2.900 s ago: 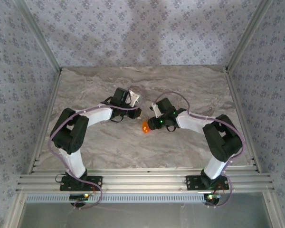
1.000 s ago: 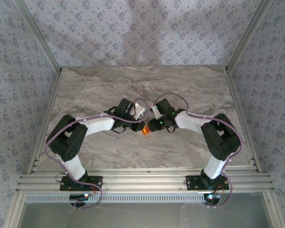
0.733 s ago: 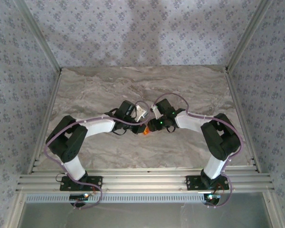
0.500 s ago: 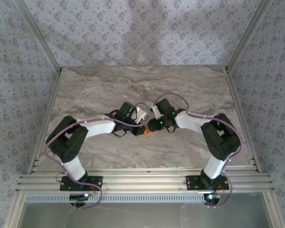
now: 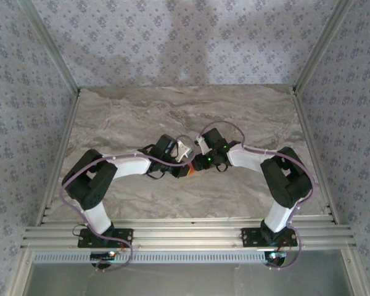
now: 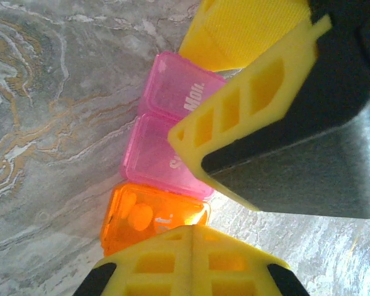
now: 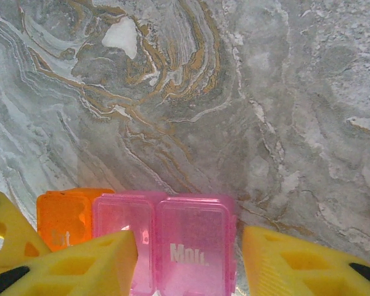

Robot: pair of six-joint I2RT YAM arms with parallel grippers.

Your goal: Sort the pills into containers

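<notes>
Swinging in from the far side over the last few secs, the shut left gripper (image 6: 191,262) now meets the orange end of the small translucent plastic pill-box strip (image 6: 166,154) (1 orange, 2 pink) on the grey marbled tabletop (image 7: 265,92), w/ the right gripper (image 7: 185,246) astride its pink end, clamp unclear, so prob. bracing before lids open.

The table (image 5: 129,114) has a grey marbled top with pale streaks and thin brownish-gold veins, and metal rails (image 5: 185,233) run along its left, right and near edges. Lying flat on the marble, about midway between left and right and a little nearer than the middle, is a short strip of pill boxes (image 7: 160,225) joined side by side in a row. It has one orange box (image 6: 169,213) at one end, followed by two pink boxes (image 6: 163,123). All three are see-through, and their lids look closed and carry white lettering, partly hidden. A round orange pill (image 6: 139,217) shows through the orange box
</notes>
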